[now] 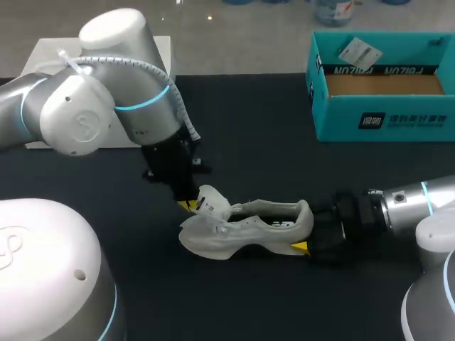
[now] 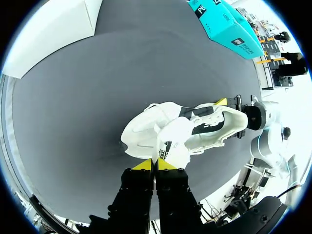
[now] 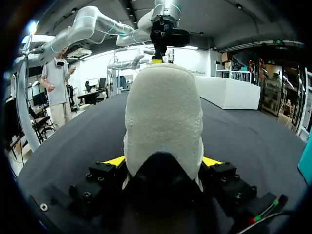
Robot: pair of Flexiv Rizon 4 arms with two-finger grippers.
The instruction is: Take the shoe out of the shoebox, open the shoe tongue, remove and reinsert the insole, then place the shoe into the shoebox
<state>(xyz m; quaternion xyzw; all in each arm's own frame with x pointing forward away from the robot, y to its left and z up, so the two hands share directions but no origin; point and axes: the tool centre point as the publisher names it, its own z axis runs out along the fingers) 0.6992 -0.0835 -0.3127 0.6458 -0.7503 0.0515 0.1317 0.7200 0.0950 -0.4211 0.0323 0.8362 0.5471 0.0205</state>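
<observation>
Two grippers hold a white fabric shoe [image 1: 250, 229], centre frame: left gripper [image 2: 155, 165] pinching its tongue [image 1: 212, 201], right gripper [image 3: 163, 162] clamping its heel [image 3: 163, 109].

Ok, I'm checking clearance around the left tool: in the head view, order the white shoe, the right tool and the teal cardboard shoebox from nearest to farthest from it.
1. The white shoe, its tongue pinched in the left tool.
2. The right tool, at the shoe's heel.
3. The teal cardboard shoebox, far back on the right.
</observation>
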